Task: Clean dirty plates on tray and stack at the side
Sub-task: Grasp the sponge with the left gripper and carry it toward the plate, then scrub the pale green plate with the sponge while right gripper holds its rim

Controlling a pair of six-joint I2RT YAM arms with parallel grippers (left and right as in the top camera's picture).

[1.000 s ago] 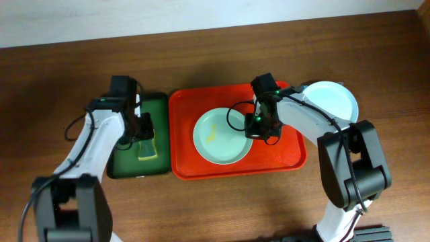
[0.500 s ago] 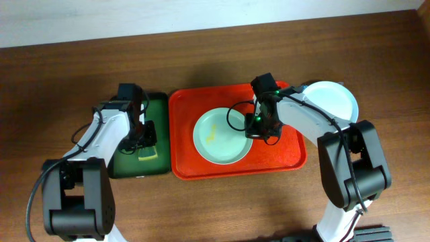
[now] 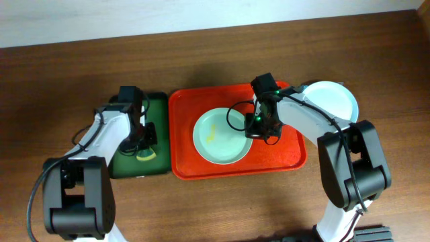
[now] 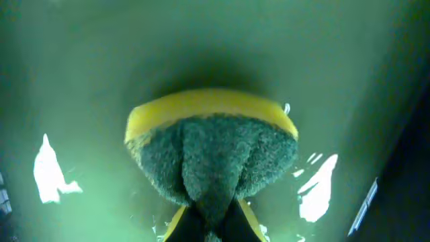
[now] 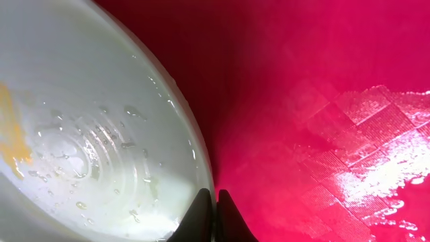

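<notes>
A pale mint plate (image 3: 225,151) with a yellow smear (image 3: 211,137) lies on the red-orange tray (image 3: 282,161). My right gripper (image 3: 259,128) is shut on the plate's right rim; in the right wrist view the fingertips (image 5: 216,202) pinch the wet plate's (image 5: 87,134) edge over the tray (image 5: 322,101). My left gripper (image 3: 142,142) is down in the dark green tray (image 3: 158,107), shut on a yellow-and-green sponge (image 3: 145,156). The left wrist view shows the sponge (image 4: 211,154) squeezed and bulging between the fingers (image 4: 213,216).
Another pale plate (image 3: 332,99) lies on the wooden table just right of the red tray, partly under my right arm. Water films the red tray's right part (image 5: 376,168) and the green tray's floor (image 4: 54,175).
My left gripper has come down onto the sponge in the green tray and shut on it, buckling the sponge. The right gripper and the plate have not moved.
</notes>
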